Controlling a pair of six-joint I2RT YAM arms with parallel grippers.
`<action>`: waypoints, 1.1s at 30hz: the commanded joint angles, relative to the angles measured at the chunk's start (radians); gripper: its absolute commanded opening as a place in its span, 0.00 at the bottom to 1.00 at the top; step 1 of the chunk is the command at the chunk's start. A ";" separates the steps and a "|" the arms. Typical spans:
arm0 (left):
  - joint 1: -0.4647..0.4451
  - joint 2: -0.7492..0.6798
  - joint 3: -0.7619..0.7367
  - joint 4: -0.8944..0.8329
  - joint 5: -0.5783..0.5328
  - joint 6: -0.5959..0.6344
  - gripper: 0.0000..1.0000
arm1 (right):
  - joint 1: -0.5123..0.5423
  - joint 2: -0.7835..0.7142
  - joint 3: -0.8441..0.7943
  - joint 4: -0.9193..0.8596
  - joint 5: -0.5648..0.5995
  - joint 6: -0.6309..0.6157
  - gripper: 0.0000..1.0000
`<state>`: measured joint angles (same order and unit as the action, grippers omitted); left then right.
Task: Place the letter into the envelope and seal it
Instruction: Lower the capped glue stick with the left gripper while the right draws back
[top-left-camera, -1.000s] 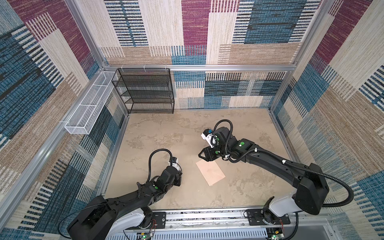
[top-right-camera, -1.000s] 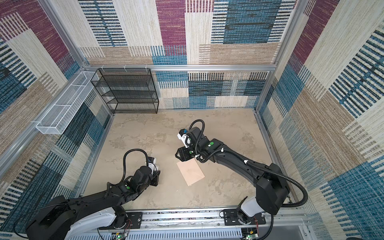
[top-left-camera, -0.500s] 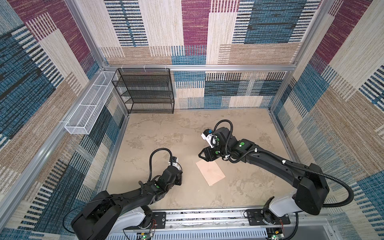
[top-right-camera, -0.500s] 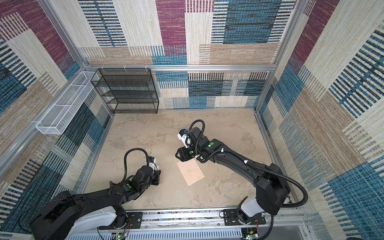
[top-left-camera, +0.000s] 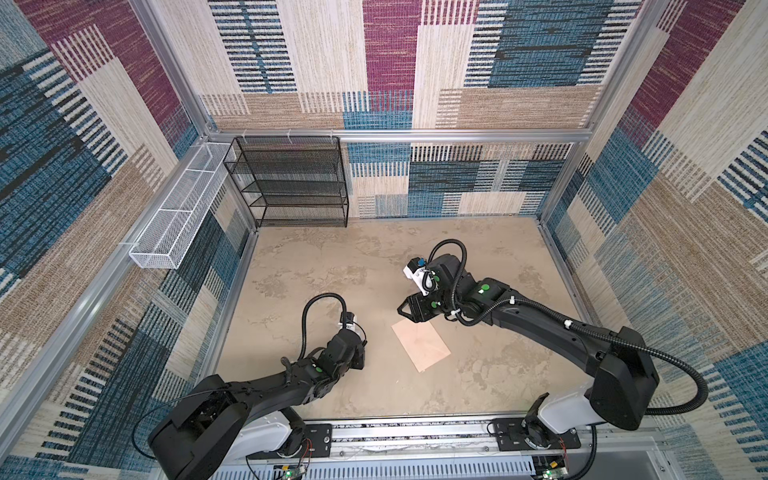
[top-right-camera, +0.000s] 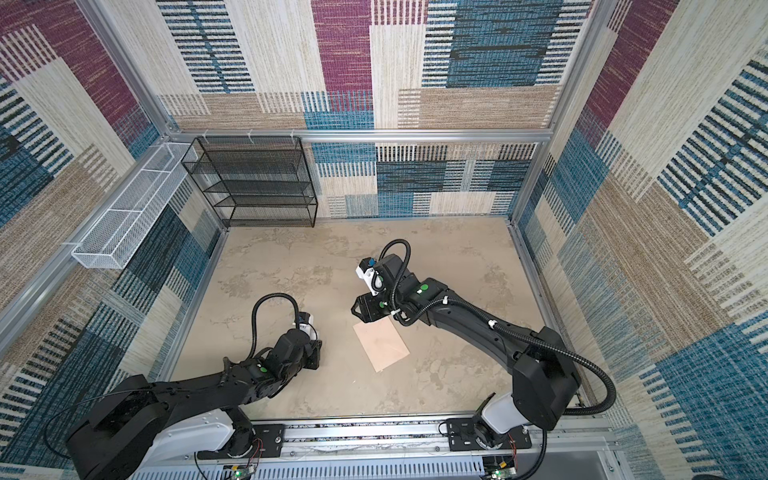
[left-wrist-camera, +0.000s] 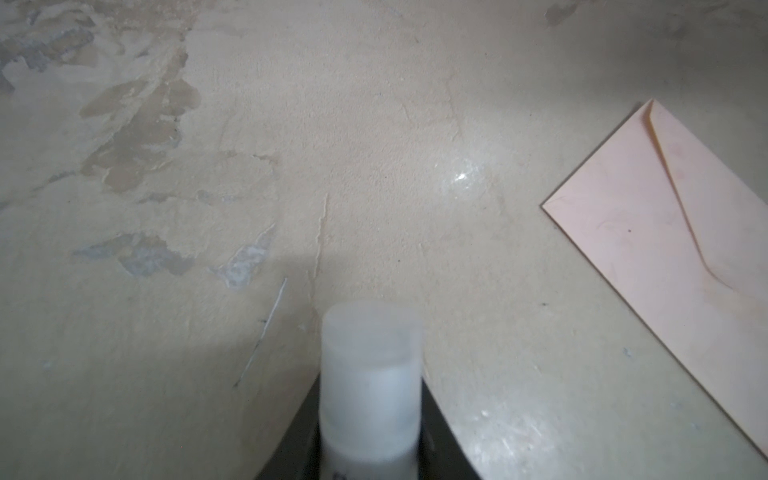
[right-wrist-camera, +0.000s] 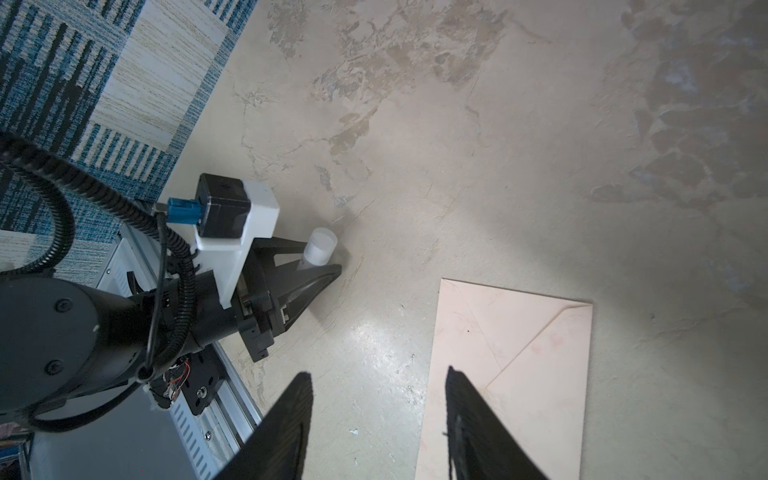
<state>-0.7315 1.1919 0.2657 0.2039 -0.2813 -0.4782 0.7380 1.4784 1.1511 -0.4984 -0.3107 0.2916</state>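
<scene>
One envelope (top-left-camera: 420, 348) lies flat on the worktop (top-left-camera: 332, 257). The left hand (right-wrist-camera: 323, 258) grips one white tube (left-wrist-camera: 370, 374); the right hand (right-wrist-camera: 378, 374) hangs open, empty.

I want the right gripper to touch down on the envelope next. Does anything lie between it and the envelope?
Nothing visible does. The right gripper hangs open at one end of the envelope, which lies flat. The white tube sits apart, in the left gripper.

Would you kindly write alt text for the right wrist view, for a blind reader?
A pale pink envelope, flap closed, lies flat on a beige table; the right end effector is open by its edge. The left end effector holds a white tube.
</scene>
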 joint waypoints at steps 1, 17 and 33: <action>0.001 0.005 0.008 -0.020 -0.013 -0.028 0.37 | -0.003 -0.006 0.004 0.021 0.003 0.013 0.55; -0.005 0.007 0.012 -0.009 0.000 -0.033 0.47 | -0.009 0.003 0.022 0.008 0.002 0.007 0.55; -0.004 -0.204 0.110 -0.166 -0.044 0.039 0.95 | -0.021 0.008 0.071 -0.022 0.022 -0.007 0.55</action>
<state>-0.7353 1.0241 0.3500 0.0929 -0.2871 -0.4782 0.7212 1.4902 1.2079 -0.5220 -0.3096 0.2909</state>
